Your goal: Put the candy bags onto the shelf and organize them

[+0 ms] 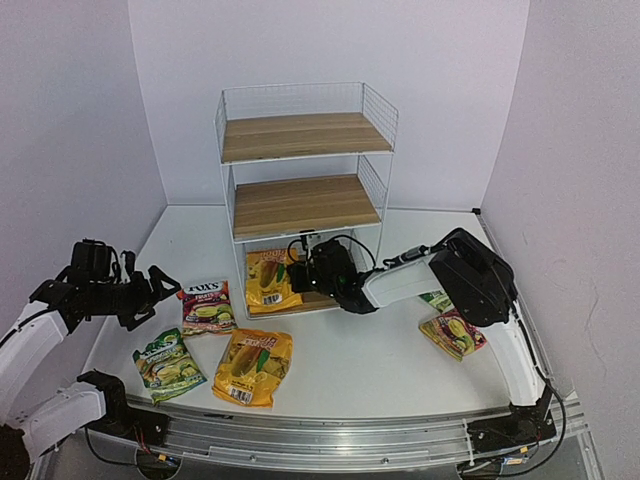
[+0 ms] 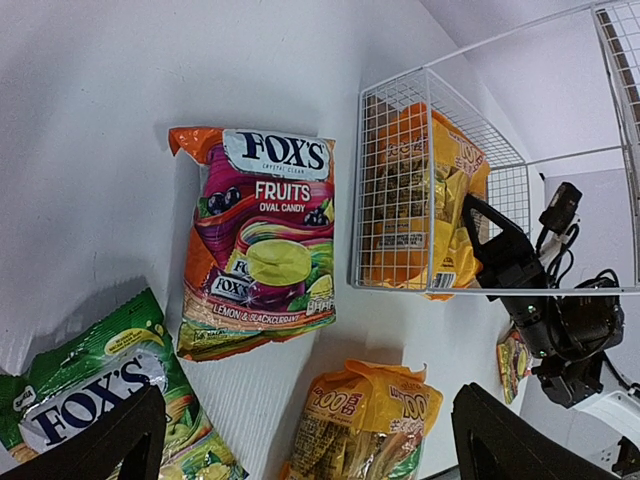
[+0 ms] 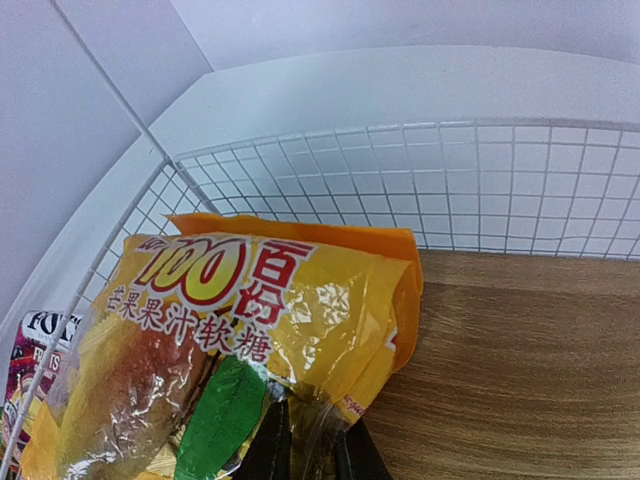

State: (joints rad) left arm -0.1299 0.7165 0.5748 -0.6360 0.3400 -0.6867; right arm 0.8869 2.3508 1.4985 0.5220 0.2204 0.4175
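Placing step: right end effector (image 3: 310, 452) straddled the glossy yellow-orange candy bag (image 3: 200, 330) on the white-wire, wood-board shelf (image 3: 520, 340), grip unclear; left end effector (image 2: 305, 440) gaped; next, release, withdraw.

I see two matching arms: the left arm (image 1: 25, 345) and right arm (image 1: 400, 284) have smooth white links between bulky black joints (the right elbow looks the fattest). The left gripper (image 2: 310, 415) has matte black fingers (image 2: 105, 445). Thin black cables (image 2: 568, 243) loop over the right wrist.

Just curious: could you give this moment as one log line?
right fingers: at yellow bag on bottom shelf, grip unclear | left fingers: open, over loose bags
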